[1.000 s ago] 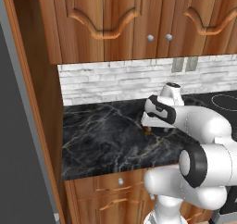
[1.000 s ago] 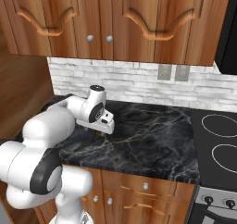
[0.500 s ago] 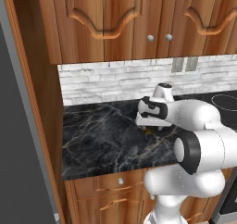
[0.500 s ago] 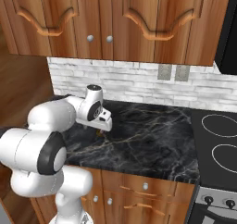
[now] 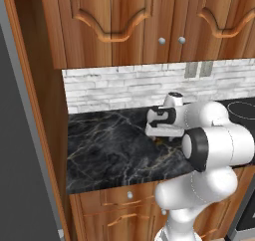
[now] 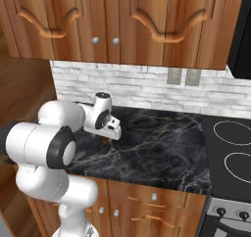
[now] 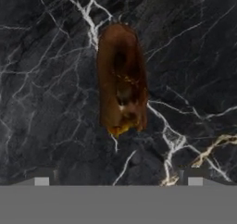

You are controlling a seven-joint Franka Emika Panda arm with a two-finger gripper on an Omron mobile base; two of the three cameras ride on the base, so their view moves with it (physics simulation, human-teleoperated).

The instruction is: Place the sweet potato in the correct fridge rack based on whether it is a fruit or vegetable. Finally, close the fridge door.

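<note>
Wooden cabinets point(image 5: 124, 21) run across the top of both base views, above a white brick wall point(image 6: 137, 86) and the black marble table point(image 5: 109, 145). To the right of the table in the right base view sits a stove top point(image 6: 230, 153) with ring burners. Along the left edge of the left base view stands a tall grey panel point(image 5: 20, 150), probably part of the fridge, though too little of it shows to be sure.

The white arm point(image 5: 214, 145) reaches forward and bends down over the table, its gripper point(image 6: 112, 136) pointing at the surface near the middle. The gripper is spread wide and holds nothing; in the hand view its two finger tips point(image 7: 41, 180) stand far apart at the bottom edge.

The sweet potato point(image 7: 121, 84) lies flat on the table directly under the hand, lengthwise between the lines of the two tips, a little ahead of them and untouched.

The step in hand looks like the approach for the pick-up. Next the hand likely needs to drop straight down until the tips flank the long sides of the sweet potato, then close, before any carrying to the fridge.
</note>
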